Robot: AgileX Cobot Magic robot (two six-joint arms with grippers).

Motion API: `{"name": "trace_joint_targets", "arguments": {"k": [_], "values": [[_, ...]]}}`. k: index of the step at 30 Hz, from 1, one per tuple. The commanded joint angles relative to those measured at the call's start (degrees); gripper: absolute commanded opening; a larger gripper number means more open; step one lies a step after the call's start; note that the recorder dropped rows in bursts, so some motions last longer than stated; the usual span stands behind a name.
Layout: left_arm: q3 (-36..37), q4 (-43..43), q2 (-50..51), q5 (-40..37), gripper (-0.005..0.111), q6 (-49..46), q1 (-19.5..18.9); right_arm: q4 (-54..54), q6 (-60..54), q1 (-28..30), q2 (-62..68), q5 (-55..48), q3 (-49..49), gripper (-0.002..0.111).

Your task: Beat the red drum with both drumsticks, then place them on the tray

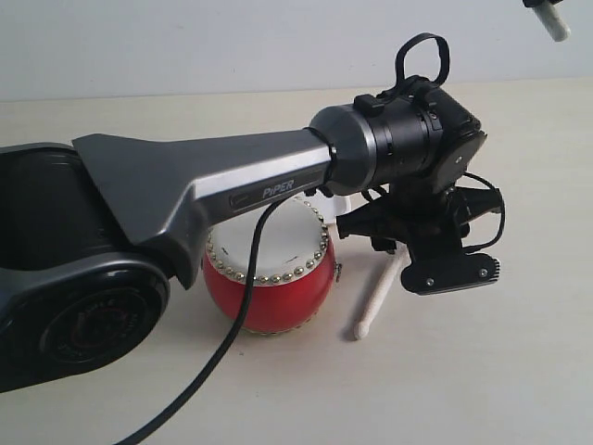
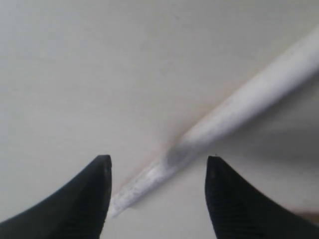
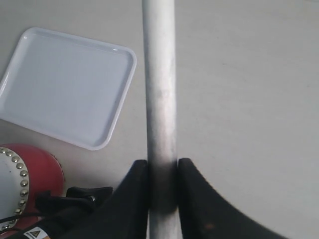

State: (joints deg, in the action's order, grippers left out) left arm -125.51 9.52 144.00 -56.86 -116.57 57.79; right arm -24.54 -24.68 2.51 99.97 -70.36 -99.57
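Pale tabletop (image 1: 482,371), a plain wall, a tray and drumsticks are all you have around the red drum (image 1: 278,287), which stands upright, skin up, under the outstretched left arm (image 1: 232,181).

One drumstick (image 1: 375,298) lies flat on the table just beside the drum, apart from it. The left gripper (image 2: 159,164) hangs right over it with its fingers (image 2: 94,194) spread wide, one on each side and neither touching the wood. In the wrist view the stick runs slantwise through that gap, not square to it. Close as you are and I'd expect one finger to meet it first, swinging or rolling it toward the drum or out of the pinch. The fingers also sit near one end, so a weak grip could let the long part droop.

That arm's cable (image 1: 232,334) hangs in front of the drum; dragging it may nudge the drum.

The second drumstick (image 3: 159,99) is pinched between the right gripper's (image 3: 163,167) fingers, high and well away from the drum. Smooth wood may slide through on a beat.

The tray (image 3: 65,84) lies empty close by the drum, not touching it.
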Motion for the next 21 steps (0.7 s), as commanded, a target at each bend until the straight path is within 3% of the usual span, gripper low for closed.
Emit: {"name": "trace_joint_targets", "arguments": {"k": [1, 21], "values": [[0.07, 5.83, -0.40, -3.15, 0.055, -0.50, 0.08, -0.17, -0.65, 0.11, -0.99, 0.40, 0.30, 0.000], [0.07, -4.25, -0.40, -3.39, 0.055, -0.62, -0.77, 0.71, -0.78, 0.11, 0.23, 0.40, 0.30, 0.000]]}}
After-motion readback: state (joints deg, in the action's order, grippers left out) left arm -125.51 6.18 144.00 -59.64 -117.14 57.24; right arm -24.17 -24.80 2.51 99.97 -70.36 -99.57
